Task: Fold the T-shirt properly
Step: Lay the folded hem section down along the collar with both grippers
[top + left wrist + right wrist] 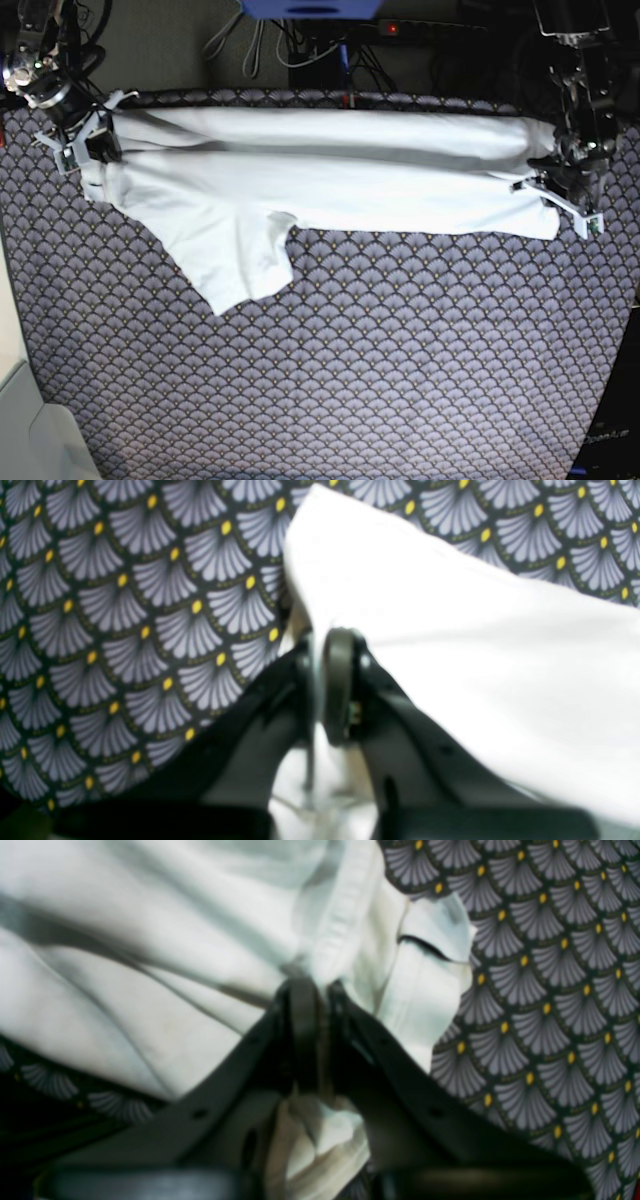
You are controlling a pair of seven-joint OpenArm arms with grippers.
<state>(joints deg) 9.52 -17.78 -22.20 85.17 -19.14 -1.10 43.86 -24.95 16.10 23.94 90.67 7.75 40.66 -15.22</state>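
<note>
T-shirt point(320, 175): white, stretched as a long horizontal band across the far part of the worktop point(330, 370) in the base view, lengthwise between the two arms. One short sleeve point(240, 255) hangs out of the band toward the near side, lying flat on the patterned cloth point(400, 340).

T-shirt layers: a fold line runs along the band; the far edge is doubled over the near part.

Left gripper point(320, 680): at the base view's right end of the band point(565, 190). In the left wrist view the fingers point(340, 685) are pressed together with a thin layer of white fabric point(475, 655) clamped between them. The cloth spreads out from the grip to the right and upward in that view.

Right gripper point(312, 1025): at the base view's left end of the band point(85, 140). In the right wrist view the fingers point(300, 1030) are closed on a bunched seam or hem of the T-shirt point(150, 955); gathered fabric also shows below the grip, between the finger bases.

Patterned cloth: purple-grey scallop print with yellow dots, covering the worktop under the T-shirt; visible beside the shirt in both wrist views point(125, 630) point(550, 990).

Background: cables and a blue object point(310, 8) beyond the far edge.
</note>
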